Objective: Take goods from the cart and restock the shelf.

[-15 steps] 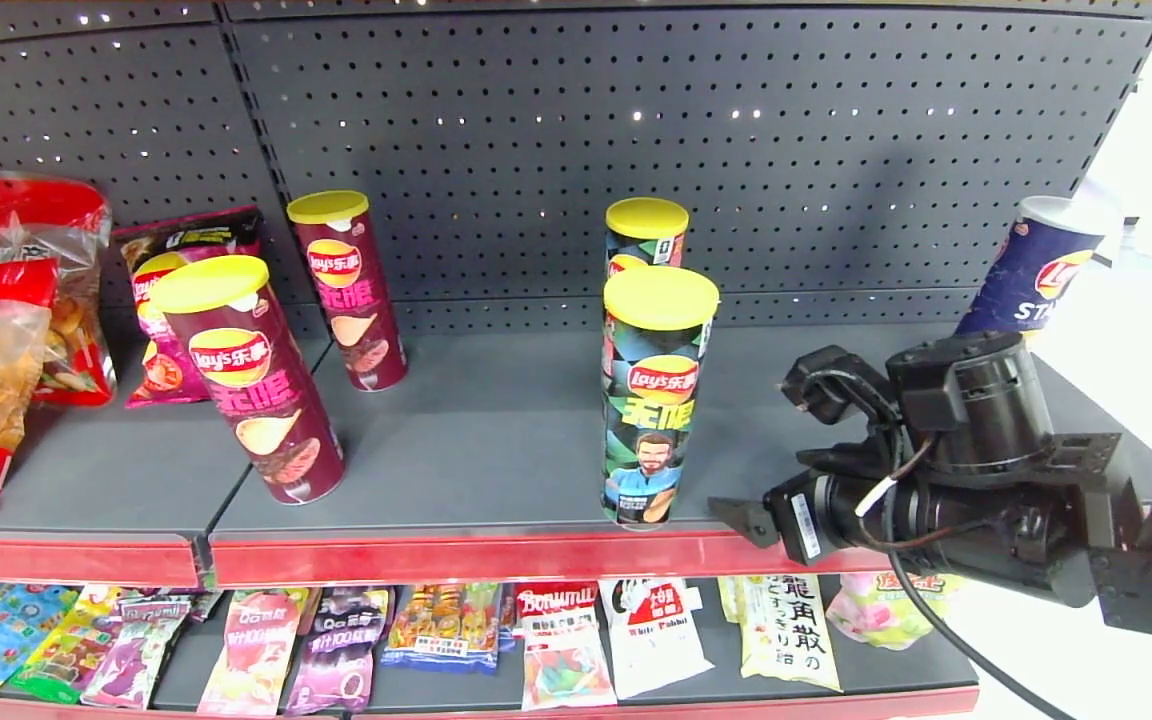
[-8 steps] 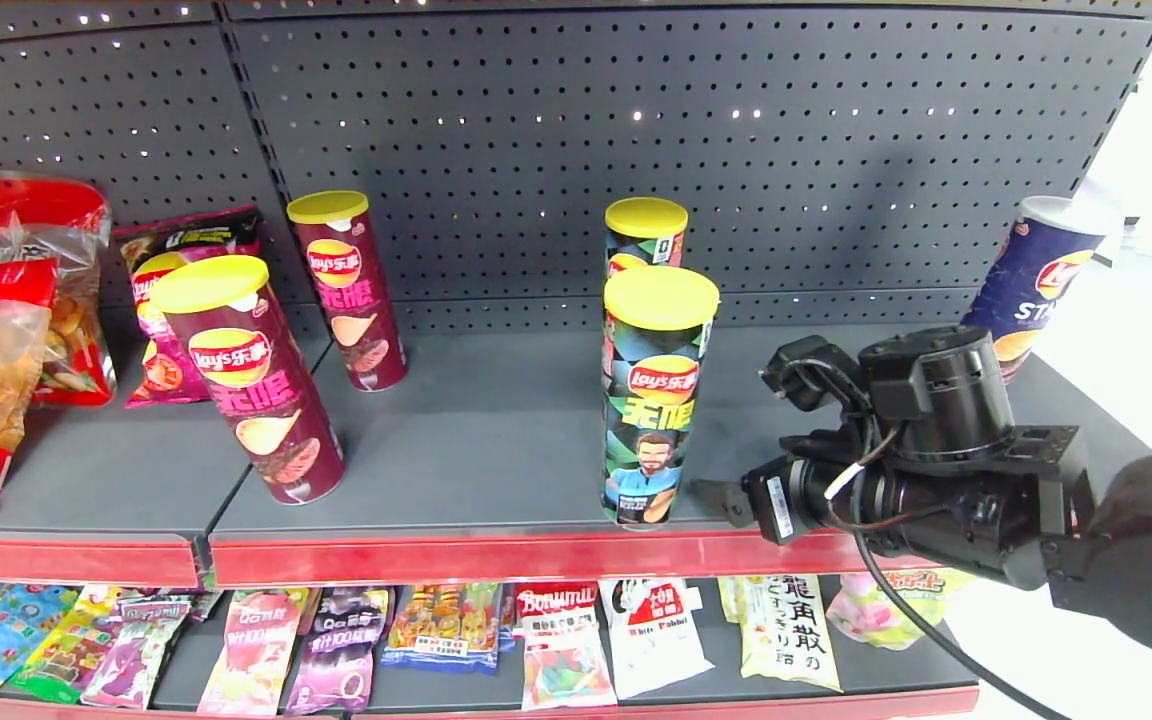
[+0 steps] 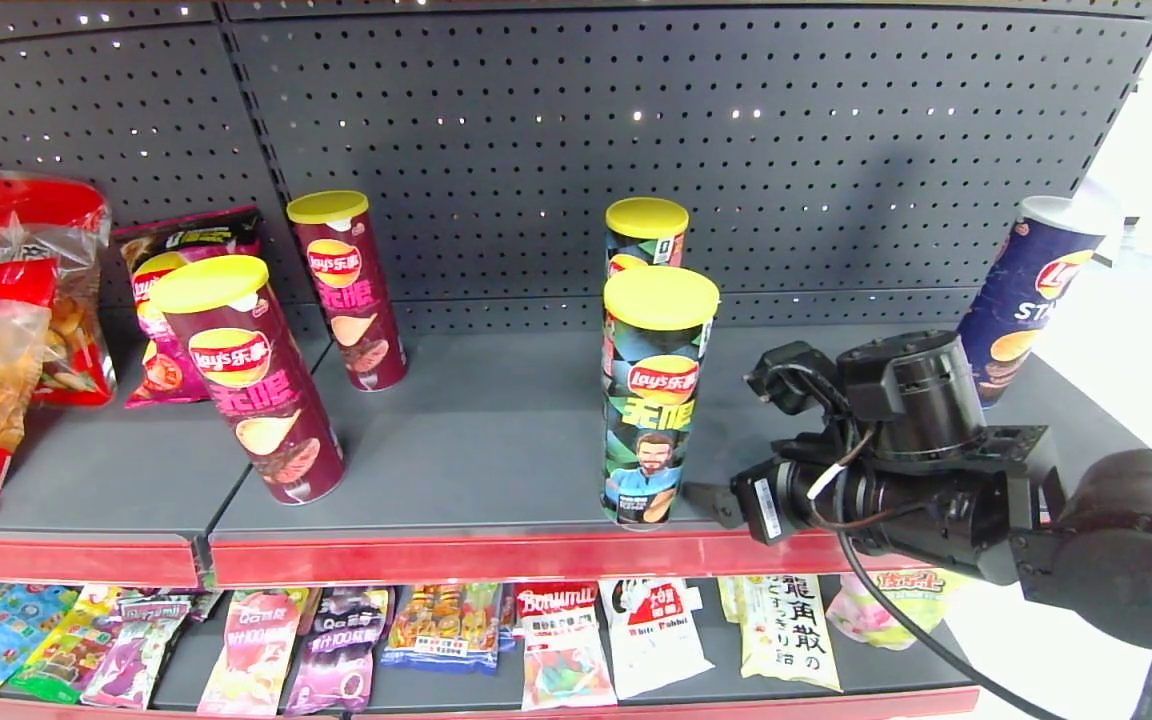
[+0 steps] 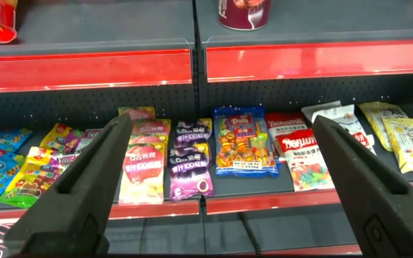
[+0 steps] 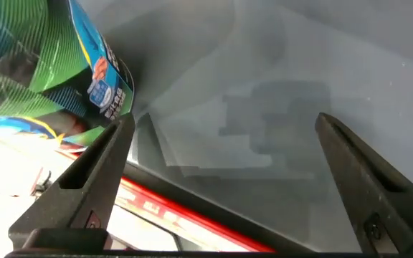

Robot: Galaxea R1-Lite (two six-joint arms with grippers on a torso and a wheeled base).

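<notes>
Right arm (image 3: pixel 936 500) stretched leftward — right fingers (image 5: pixel 84 193) spread wide; left fingers (image 4: pixel 77 193) spread wide.

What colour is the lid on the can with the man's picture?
Yellow. The lid on the front can shows best in the head view.

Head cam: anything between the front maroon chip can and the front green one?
Nothing. In the head view the shelf is bare between the front maroon can and the front green can; the rear maroon can stands farther back.
</notes>
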